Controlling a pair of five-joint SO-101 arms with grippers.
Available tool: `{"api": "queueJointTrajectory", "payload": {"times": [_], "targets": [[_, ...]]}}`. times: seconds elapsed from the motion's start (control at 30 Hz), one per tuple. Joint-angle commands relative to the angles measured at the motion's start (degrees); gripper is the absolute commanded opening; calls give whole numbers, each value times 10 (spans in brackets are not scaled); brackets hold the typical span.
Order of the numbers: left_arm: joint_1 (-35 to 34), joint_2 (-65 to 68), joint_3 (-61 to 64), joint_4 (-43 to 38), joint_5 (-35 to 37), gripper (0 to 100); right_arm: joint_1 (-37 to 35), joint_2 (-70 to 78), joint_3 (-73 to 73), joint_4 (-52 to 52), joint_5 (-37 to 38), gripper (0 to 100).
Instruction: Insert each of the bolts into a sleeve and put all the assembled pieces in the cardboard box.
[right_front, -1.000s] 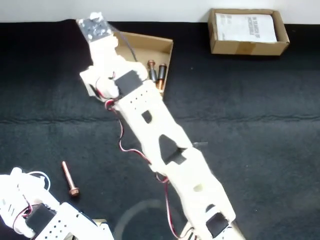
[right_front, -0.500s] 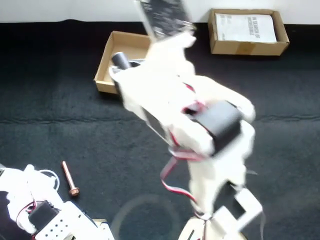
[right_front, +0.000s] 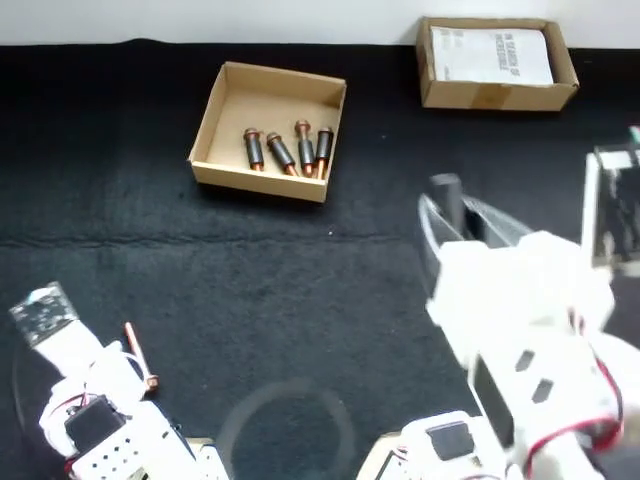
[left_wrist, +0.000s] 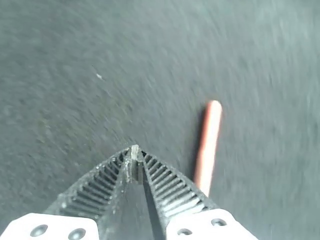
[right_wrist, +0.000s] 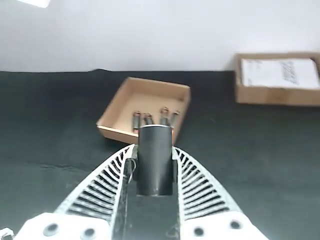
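4 assembled pieces (right_front: 282, 153) lie in the cardboard box (right_front: 262, 183), while 1 bolt (right_front: 138, 355) lies loose on the table (right_front: 400, 280), just beside the left gripper (left_wrist: 134, 154), whose jaws are closed on nothing. Right gripper (right_wrist: 154, 150) is clamped around 1 dark sleeve (right_wrist: 155, 170), held above the table; 1 insertion and 1 placement appear to be left.

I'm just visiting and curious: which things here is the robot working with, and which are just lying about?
Job: loose bolt, sleeve in the right gripper, cardboard box, four assembled pieces inside it.
Lying about: second box with a printed sheet.
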Motion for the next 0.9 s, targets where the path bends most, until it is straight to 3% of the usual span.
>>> {"api": "queueJointTrajectory", "payload": {"times": [0.0,0.17,0.4,0.57,0.7,0.87], "targets": [[27,-3,-42,11,-41,10,76,-104,131,-61,4,7],[27,-3,-104,8,-102,10,152,-269,393,-276,4,7],[28,-3,-128,11,-154,10,153,-499,800,-478,5,7],[27,-3,-74,8,-154,10,131,-563,957,-465,4,7],[26,-3,-24,6,-153,10,72,-524,966,-392,4,7],[27,-4,-10,-14,-153,10,9,-424,943,-399,4,7]]}}
